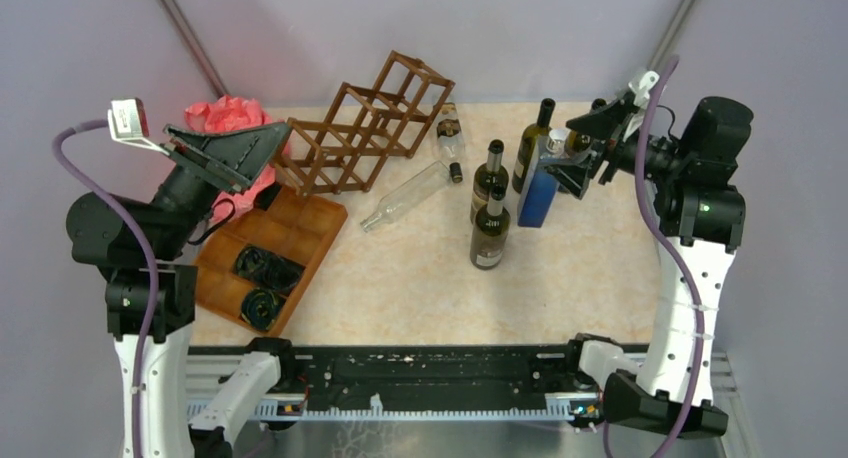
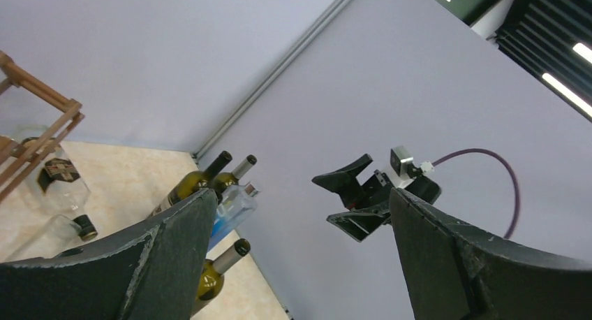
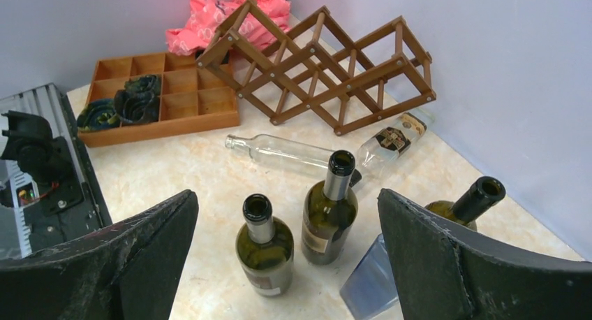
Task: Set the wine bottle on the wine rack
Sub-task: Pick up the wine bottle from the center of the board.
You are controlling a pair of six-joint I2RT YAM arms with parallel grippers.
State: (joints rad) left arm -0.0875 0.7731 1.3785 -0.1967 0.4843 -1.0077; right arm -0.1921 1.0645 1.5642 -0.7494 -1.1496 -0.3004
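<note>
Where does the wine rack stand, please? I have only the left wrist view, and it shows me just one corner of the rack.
Observer: It stands at the far left of the table. The wine rack has a pink bag to its left.
Operator: Does any cell hold a bottle?
Observer: No, every cell is empty.
Operator: What lies beside it on the table?
Observer: A long clear bottle lies on its side, with its neck toward a brown compartment tray.
</note>
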